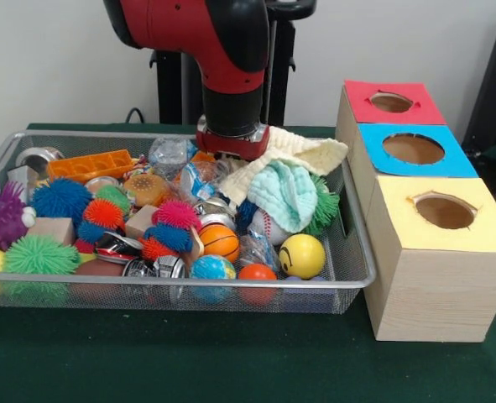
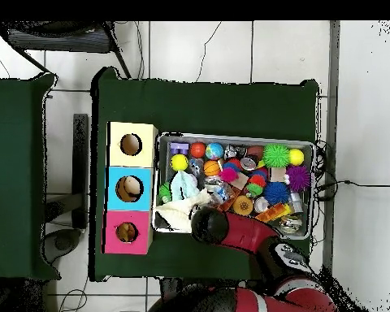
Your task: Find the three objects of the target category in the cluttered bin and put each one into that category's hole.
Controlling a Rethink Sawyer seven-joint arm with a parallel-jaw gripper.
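The silver wire-mesh bin [image 1: 358, 243] is packed with mixed things: spiky rubber balls, smooth balls, wooden blocks, cans and cloths. It also shows in the overhead view [image 2: 231, 136]. The red-surrounded hole [image 1: 391, 102] tops the farthest pale wooden box, and it appears in the overhead view [image 2: 127, 232] too. My gripper [image 1: 231, 149] is lowered into the far middle of the bin, beside a cream knitted cloth [image 1: 302, 151]. Its tips are hidden behind the clutter. From above, the arm's end [image 2: 208, 226] covers that spot.
A blue-surrounded hole [image 1: 413, 149] and a yellow-surrounded hole [image 1: 445, 211] sit on boxes in the same row, right of the bin. A teal cloth [image 1: 285, 193], a yellow smiley ball [image 1: 302, 255], a basketball [image 1: 220, 241] and an orange block [image 1: 88, 164] lie in the bin.
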